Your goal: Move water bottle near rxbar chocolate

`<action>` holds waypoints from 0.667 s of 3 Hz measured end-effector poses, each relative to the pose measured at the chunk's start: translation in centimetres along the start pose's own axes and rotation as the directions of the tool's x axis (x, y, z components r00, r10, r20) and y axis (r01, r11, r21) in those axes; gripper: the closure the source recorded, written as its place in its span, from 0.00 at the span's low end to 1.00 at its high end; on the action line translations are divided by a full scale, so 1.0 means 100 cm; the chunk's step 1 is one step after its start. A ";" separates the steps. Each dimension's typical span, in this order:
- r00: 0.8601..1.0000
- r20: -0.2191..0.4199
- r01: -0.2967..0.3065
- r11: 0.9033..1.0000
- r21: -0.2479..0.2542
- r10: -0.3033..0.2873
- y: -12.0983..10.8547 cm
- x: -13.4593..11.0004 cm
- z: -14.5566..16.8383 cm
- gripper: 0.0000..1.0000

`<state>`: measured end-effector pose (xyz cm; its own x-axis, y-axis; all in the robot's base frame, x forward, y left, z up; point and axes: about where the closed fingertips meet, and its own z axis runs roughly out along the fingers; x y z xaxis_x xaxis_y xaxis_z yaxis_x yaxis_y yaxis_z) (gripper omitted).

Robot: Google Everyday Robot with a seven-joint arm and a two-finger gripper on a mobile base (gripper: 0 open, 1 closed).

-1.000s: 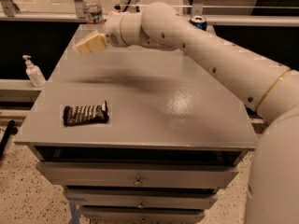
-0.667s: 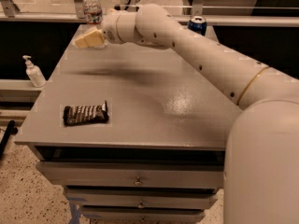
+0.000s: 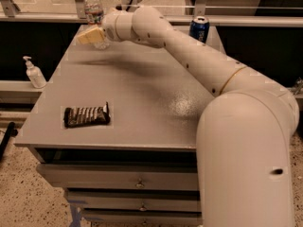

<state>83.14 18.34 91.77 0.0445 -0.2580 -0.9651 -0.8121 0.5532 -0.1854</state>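
The water bottle [image 3: 93, 9] stood upright at the far left corner of the grey surface [image 3: 142, 93], a clear plastic bottle with a white cap and a pale label band around its middle whose print was too blurred to read. Only its upper half showed plainly, because the claw [image 3: 90, 35] hung in front of its lower part, tan-coloured and pointing toward the left edge. The claw was almost fully open, not closed around the bottle; whether it was touching it or just beside it could not be told from this angle. From the claw a thick white arm [image 3: 199, 60] ran back across the far right of the surface to a large rounded joint at the near right, casting a soft shadow on the grey top. The rxbar chocolate [image 3: 87, 116] lay flat near the front left of the surface, well apart from the bottle, a dark wrapper with pale lettering and crimped ends, its long side roughly parallel to the front edge. A blue can [image 3: 199, 29] stood upright at the far right edge, behind the arm. Off the surface, on a lower ledge to the left, stood a small white pump bottle [image 3: 34, 73]. Below the front edge of the surface were stacked grey drawers [image 3: 137, 181] with small knobs, and under them a speckled floor [image 3: 28, 202].
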 end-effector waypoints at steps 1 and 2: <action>0.999 0.025 -0.048 0.999 0.009 0.048 -0.012 0.002 0.013 0.18; 0.994 0.044 -0.101 0.995 -0.001 0.101 -0.013 0.003 0.016 0.42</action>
<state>85.18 18.80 91.41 -0.0118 -0.1655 -0.9861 -0.8132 0.5754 -0.0868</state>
